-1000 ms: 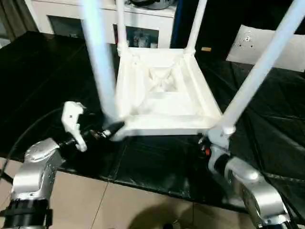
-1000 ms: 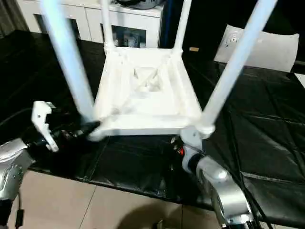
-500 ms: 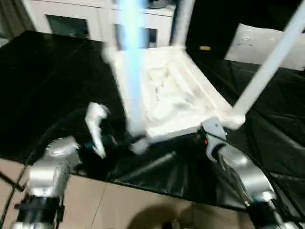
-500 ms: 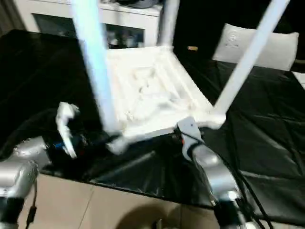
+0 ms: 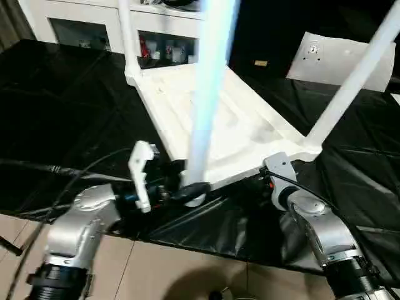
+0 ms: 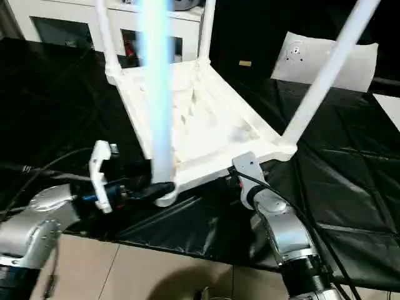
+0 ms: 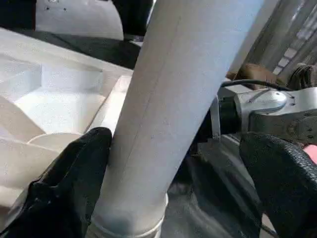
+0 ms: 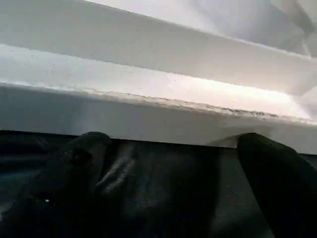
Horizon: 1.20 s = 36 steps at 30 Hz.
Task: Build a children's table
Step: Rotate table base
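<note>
Black sheeted counter (image 5: 56,112), tiled floor below, white cabinet (image 5: 81,25) behind.

Left end effector (image 6: 147,187) jaws apart round base of near leg (image 5: 209,94). Right end effector (image 5: 269,178) jaws apart at tabletop (image 5: 212,134) near edge.

Table inverted, skewed on counter, legs up.

Risk: loose hold, leg could slip or pull from socket, table slides.

No readable writing; far white sheet (image 5: 340,56) bears small mark.
</note>
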Motion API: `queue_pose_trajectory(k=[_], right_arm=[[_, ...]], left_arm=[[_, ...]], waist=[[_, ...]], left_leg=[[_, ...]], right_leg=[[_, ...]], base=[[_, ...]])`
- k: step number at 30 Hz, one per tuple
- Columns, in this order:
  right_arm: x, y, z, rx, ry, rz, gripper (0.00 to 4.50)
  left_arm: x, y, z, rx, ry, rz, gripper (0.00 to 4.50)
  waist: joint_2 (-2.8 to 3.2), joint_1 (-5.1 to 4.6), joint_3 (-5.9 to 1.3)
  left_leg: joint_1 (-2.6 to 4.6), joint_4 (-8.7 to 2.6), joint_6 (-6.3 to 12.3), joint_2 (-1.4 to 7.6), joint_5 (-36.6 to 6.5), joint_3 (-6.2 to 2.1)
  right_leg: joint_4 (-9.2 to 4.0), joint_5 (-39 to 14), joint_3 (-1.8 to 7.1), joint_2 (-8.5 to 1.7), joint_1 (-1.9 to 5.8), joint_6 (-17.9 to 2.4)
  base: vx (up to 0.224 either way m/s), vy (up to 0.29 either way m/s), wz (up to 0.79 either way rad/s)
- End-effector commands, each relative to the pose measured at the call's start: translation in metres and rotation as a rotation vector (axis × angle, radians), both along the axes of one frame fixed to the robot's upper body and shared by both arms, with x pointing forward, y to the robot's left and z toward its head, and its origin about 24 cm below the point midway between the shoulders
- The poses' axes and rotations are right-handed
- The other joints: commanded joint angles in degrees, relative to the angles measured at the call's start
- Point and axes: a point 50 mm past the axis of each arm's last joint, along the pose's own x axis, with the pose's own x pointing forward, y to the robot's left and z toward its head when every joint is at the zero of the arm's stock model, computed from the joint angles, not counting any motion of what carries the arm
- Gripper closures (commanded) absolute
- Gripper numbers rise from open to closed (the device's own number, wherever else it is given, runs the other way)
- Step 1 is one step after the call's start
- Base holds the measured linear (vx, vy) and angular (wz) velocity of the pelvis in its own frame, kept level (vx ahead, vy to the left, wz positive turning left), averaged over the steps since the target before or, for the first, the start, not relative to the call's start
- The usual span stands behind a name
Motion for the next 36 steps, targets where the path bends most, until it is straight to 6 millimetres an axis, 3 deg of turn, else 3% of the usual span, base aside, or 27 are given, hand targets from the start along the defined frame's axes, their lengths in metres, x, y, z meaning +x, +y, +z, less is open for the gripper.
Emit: queue_pose_trajectory(k=[1,6,7,10,14,15,17,18,19,22,25,29,32,36], right_arm=[[-0.003,0.008,0.004,0.008,-0.012,0.034,0.00],[-0.014,-0.001,0.001,-0.020,0.006,0.040,0.00],[-0.018,-0.008,0.000,-0.026,0.012,0.017,0.00],[-0.021,-0.022,0.001,-0.034,0.014,-0.037,0.00],[-0.021,-0.040,0.004,-0.068,0.014,-0.094,0.00],[-0.020,-0.042,0.004,-0.072,0.013,-0.094,0.00],[-0.020,-0.046,0.005,-0.079,0.015,-0.102,0.00],[-0.019,-0.048,0.005,-0.085,0.014,-0.106,0.00],[-0.017,-0.053,0.006,-0.100,0.013,-0.114,0.00],[-0.015,-0.057,0.006,-0.116,0.012,-0.118,0.00],[-0.012,-0.068,0.006,-0.146,0.015,-0.140,0.00],[-0.013,-0.072,0.004,-0.157,0.029,-0.137,0.00],[-0.015,-0.075,-0.002,-0.180,0.063,-0.125,0.00],[-0.015,-0.073,-0.008,-0.182,0.084,-0.117,0.00]], left_arm=[[-0.004,-0.024,0.000,0.006,-0.026,-0.115,0.03],[0.006,-0.016,-0.002,0.058,-0.047,-0.068,0.03],[0.012,-0.013,-0.003,0.085,-0.071,-0.034,0.03],[0.019,-0.015,0.000,0.073,-0.091,-0.003,0.03],[0.024,-0.025,0.003,0.052,-0.108,-0.013,0.03],[0.025,-0.028,0.003,0.047,-0.113,-0.020,0.03],[0.025,-0.033,0.006,0.023,-0.113,-0.042,0.03],[0.024,-0.037,0.007,0.000,-0.111,-0.065,0.03],[0.020,-0.042,0.011,-0.039,-0.099,-0.122,0.03],[0.015,-0.044,0.013,-0.065,-0.090,-0.177,0.03],[0.002,-0.038,0.015,-0.075,-0.053,-0.265,0.03],[-0.005,-0.034,0.015,-0.065,-0.040,-0.293,0.03],[-0.012,-0.033,0.015,-0.065,-0.037,-0.305,0.03],[-0.015,-0.037,0.018,-0.072,-0.038,-0.307,0.03]], waist=[[0.37,0.39,-2.92],[0.40,0.61,-3.09],[0.73,0.58,-3.12],[0.48,0.60,-3.13],[0.11,0.86,-3.03],[-0.31,0.86,-3.07],[-0.42,0.96,-3.10],[-0.42,0.93,-3.13],[-0.91,0.87,-3.18],[-0.61,0.93,-3.08],[-1.08,1.00,-3.37],[-1.02,0.94,-3.34],[-1.16,1.00,-3.22],[-1.35,1.11,-3.13]], left_leg=[[-1.36,-5.15,2.61,2.83,-2.2,-0.31],[-1.33,-5.17,2.90,2.95,-1.5,-0.45],[-1.39,-5.15,2.92,3.01,-1.0,-0.52],[-1.40,-5.07,3.29,2.92,-0.8,-0.43],[-1.40,-5.04,3.14,2.87,-1.9,-0.33],[-1.42,-5.03,3.27,2.90,-1.9,-0.32],[-1.50,-4.94,3.72,2.92,-0.8,-0.29],[-1.58,-4.94,3.84,2.90,-0.5,-0.35],[-1.60,-4.83,4.25,2.88,-0.1,-0.20],[-1.41,-4.80,4.64,2.85,0.0,-0.19],[-1.56,-4.67,5.33,2.91,2.0,-0.17],[-1.47,-4.47,7.02,2.93,4.3,0.01],[-1.36,-4.54,7.18,3.11,3.5,0.04],[-1.29,-4.66,6.00,3.13,1.4,0.06]], right_leg=[[-4.06,-13.6,3.23,-4.31,3.68,-11.5],[-3.82,-12.3,3.13,-4.34,3.65,-11.0],[-3.62,-11.1,3.11,-4.36,3.71,-11.5],[-3.80,-10.5,3.12,-4.31,3.83,-11.9],[-4.16,-13.8,3.13,-4.35,3.76,-11.4],[-4.20,-14.1,3.09,-4.34,3.75,-11.1],[-4.07,-13.5,3.13,-4.45,3.76,-11.1],[-3.97,-13.4,3.13,-4.48,3.85,-11.2],[-4.09,-13.3,3.15,-4.56,3.81,-11.3],[-4.04,-14.1,3.00,-4.48,3.55,-11.6],[-3.42,-11.3,3.01,-4.52,3.75,-12.0],[-3.08,-8.5,2.92,-4.40,3.57,-13.4],[-3.19,-9.8,2.88,-4.45,3.52,-13.5],[-3.57,-13.0,2.91,-4.43,3.46,-12.4]], base=[[0.000,0.000,0.00],[0.000,0.000,0.00],[0.000,0.000,0.00],[0.000,0.000,0.00],[0.000,0.000,0.00],[0.000,0.000,0.00],[0.000,0.000,0.00],[0.000,0.000,0.00],[0.000,0.000,0.00],[0.000,0.000,0.00],[0.000,0.000,0.00],[0.000,0.000,0.00],[0.000,0.000,0.00],[0.000,0.000,0.00]])
